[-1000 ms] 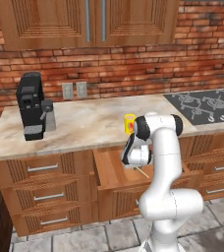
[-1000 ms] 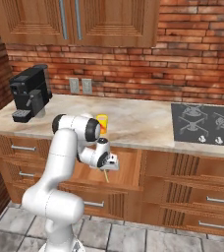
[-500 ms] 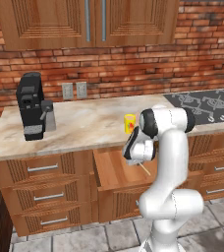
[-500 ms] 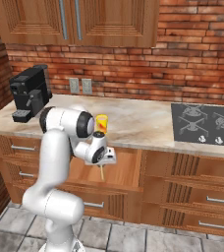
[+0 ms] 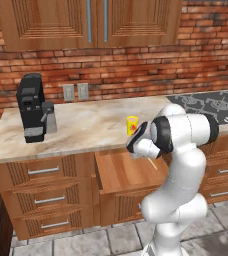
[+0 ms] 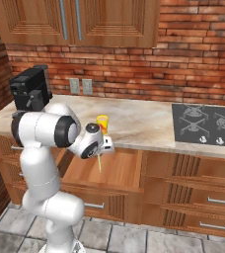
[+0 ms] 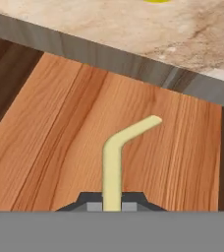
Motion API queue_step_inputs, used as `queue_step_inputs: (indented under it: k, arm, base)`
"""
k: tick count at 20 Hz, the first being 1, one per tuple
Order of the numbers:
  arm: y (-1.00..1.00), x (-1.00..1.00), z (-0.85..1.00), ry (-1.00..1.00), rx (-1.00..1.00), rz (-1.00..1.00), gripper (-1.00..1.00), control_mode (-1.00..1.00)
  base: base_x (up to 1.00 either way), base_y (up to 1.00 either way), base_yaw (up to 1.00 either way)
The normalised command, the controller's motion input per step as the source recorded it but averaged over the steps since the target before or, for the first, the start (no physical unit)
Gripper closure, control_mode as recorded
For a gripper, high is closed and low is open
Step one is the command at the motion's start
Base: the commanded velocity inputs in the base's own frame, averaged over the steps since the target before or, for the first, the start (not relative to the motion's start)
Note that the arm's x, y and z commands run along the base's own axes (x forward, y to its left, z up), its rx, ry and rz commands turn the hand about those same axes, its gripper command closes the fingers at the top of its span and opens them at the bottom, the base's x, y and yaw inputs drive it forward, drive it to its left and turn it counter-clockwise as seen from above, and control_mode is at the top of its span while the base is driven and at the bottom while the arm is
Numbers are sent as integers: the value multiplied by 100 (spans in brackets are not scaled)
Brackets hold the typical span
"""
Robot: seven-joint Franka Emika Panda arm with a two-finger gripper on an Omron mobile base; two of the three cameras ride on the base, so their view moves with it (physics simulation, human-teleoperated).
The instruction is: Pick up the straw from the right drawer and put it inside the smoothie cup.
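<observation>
Hand view: gripper (image 7: 112,206) clenched on the straw (image 7: 115,157), which hangs above the floor of the open right drawer (image 7: 60,138), below the worktop's front edge. Smoothie cup (image 6: 102,123) stands near that edge. Risk, as judged: the thin, bent straw may pivot in the grasp or catch the cup rim. Compared with 0.5 s ago, the straw sits higher above the drawer

Even, bright rendered light, soft faint shadows, no glare, sharp focus, slightly coarse textures
</observation>
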Motion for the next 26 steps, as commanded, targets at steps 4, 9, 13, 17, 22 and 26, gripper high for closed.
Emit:
queue_step_inputs:
  k: [4, 9, 13, 17, 22, 26]
  arm:
    - [0, 0, 100, -27, 6, 14, 100, -100]
    - [-9, 0, 87, -30, 16, 22, 100, -100]
    - [-3, 0, 77, -29, 20, 25, 100, -100]
    - [0, 3, 60, -30, 20, 26, 100, -100]
    - [0, 12, 64, -28, 21, 22, 100, -100]
    - [0, 19, 66, -17, 17, 18, 100, -100]
  base:
    - [0, 0, 0]
    - [0, 0, 0]
    - [0, 0, 0]
    - [0, 0, 0]
    - [0, 0, 0]
    - [0, 0, 0]
